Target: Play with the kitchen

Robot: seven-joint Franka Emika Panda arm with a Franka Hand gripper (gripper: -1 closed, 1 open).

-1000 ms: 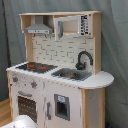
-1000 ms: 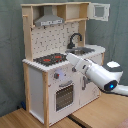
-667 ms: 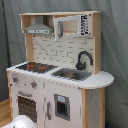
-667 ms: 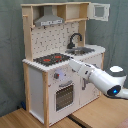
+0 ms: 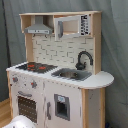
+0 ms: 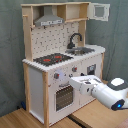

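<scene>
The kitchen [image 6: 62, 65] stands on the wooden floor [image 6: 20, 119] before a grey curtain. The arm's end effector [image 6: 75, 81] sits just before the oven door [image 6: 63, 96]; I cannot tell its state. This looks like the approach step; next, reach the oven handle.

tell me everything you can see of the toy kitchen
The kitchen is a tall toy unit of pale wood and white panels, standing upright on a wooden floor against a grey backdrop. On top sit a black hob with red rings, a steel sink and a black faucet. Above are a grey hood and a tiled back panel; below, a windowed oven door. The robot's arm reaches toward its front.
</scene>
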